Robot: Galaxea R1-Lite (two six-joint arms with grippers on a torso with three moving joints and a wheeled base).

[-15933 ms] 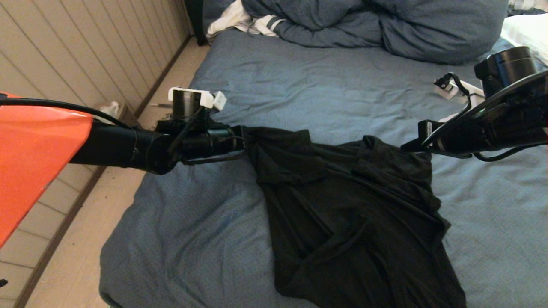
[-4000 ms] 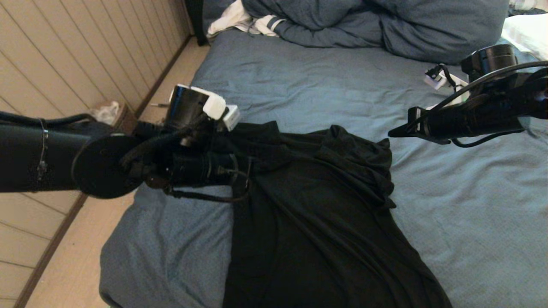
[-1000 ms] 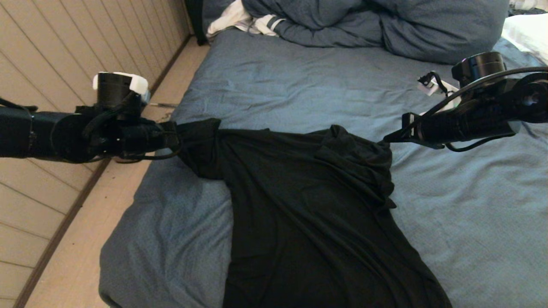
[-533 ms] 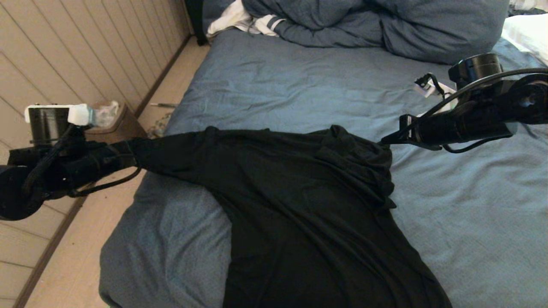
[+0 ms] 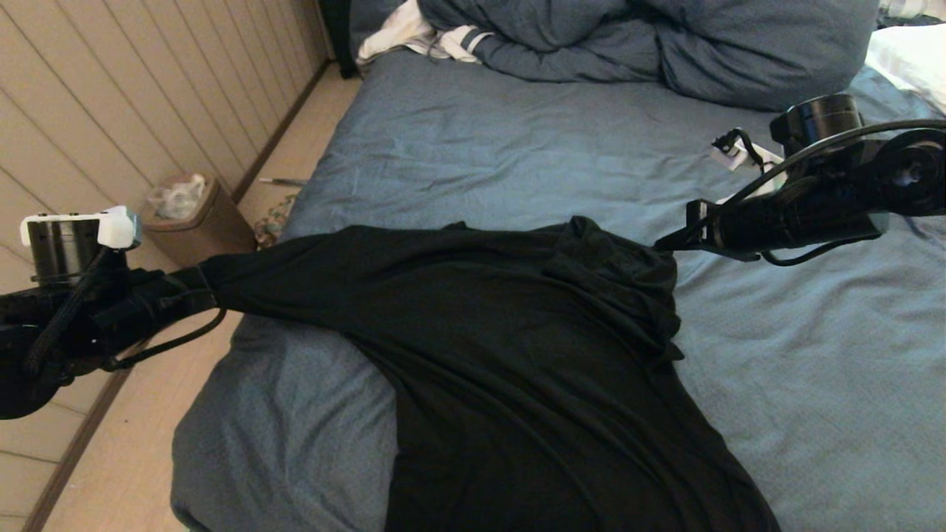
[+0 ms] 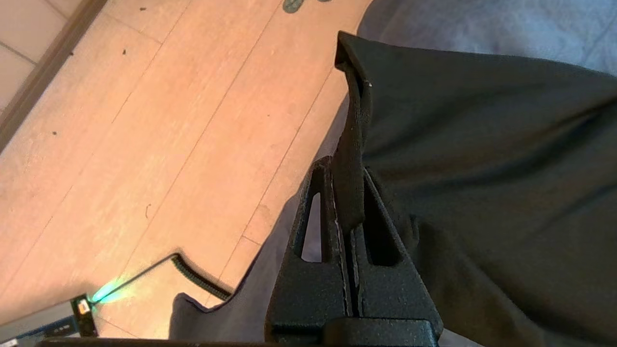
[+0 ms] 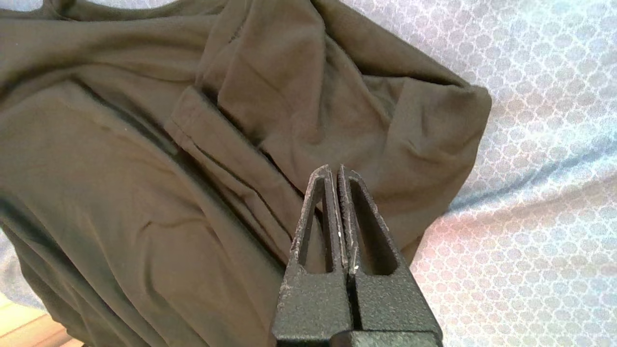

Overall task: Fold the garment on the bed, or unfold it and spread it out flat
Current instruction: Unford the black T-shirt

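so I'm gripping the one garment (image 5: 517,355) in my left claw (image 6: 348,193) off the bed (image 5: 517,148), right claw (image 7: 336,173) hovering pinched empty.

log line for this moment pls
left hand shut on garment, off bed edge | right hand shut, empty, above garment

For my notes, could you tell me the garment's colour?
Plain black garment, best seen in the head view.
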